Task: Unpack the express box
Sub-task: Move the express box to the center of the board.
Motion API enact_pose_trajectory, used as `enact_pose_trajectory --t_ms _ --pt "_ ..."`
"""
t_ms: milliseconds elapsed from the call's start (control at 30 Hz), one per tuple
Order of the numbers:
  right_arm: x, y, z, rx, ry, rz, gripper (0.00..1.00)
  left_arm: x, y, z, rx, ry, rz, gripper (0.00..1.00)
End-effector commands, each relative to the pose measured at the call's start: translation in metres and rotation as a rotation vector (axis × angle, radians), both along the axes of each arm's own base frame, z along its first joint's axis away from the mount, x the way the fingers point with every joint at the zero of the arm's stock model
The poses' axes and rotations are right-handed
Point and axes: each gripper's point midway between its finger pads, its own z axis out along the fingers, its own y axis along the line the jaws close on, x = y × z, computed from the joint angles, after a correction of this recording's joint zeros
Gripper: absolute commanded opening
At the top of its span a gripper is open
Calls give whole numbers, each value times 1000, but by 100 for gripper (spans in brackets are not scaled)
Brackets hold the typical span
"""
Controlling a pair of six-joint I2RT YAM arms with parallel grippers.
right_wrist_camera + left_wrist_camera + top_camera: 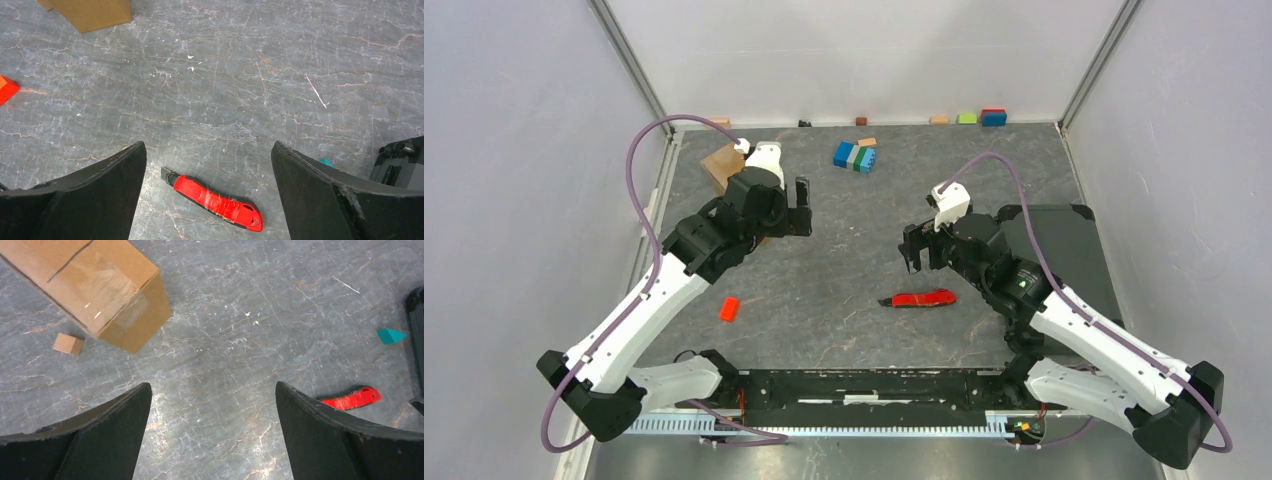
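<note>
The express box (720,164) is a brown cardboard carton, taped shut, standing at the back left of the table. In the left wrist view the express box (100,285) fills the upper left corner, and one corner of it (95,12) shows at the top of the right wrist view. My left gripper (786,212) hovers just right of the carton, open and empty (212,385). My right gripper (916,250) hangs open over mid-table (208,145). A red utility knife (215,202) lies on the table below and between its fingers, apart from both.
The knife (919,299) lies in front of the right gripper. A red block (729,309) lies front left, and a blue-green block cluster (856,156) sits at the back. A black tray (1064,245) is at the right. A small wooden cube (68,344) lies beside the carton. A teal wedge (390,335) lies near the tray.
</note>
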Motion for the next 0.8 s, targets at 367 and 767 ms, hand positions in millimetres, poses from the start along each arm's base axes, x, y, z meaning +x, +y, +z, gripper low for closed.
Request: enact_pose_trajectory --t_ms 367,767 --pt "-1 13 5 37 -19 55 98 68 95 41 6 -176 536 100" --pt "-4 15 -1 22 1 77 98 189 189 9 -72 -133 833 100"
